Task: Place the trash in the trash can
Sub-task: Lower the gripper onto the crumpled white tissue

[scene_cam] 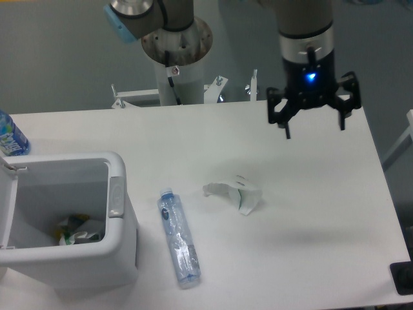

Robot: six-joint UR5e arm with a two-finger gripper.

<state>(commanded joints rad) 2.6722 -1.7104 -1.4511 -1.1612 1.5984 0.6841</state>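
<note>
A crumpled white paper cup (233,194) with a small green mark lies on the table near the middle. Left of it a slim clear plastic water bottle (179,238) with a pale blue label lies on its side, cap pointing toward the back of the table. The white trash can (120,213) stands at the front left with its lid flipped open and some rubbish inside. My gripper (314,132) hangs open above the back right of the table, well above and to the right of the cup, with nothing between its fingers.
A bottle with a bright blue label (11,137) stands at the far left edge behind the trash can. The robot base (177,58) rises behind the table's back edge. A dark object (402,279) sits at the front right corner.
</note>
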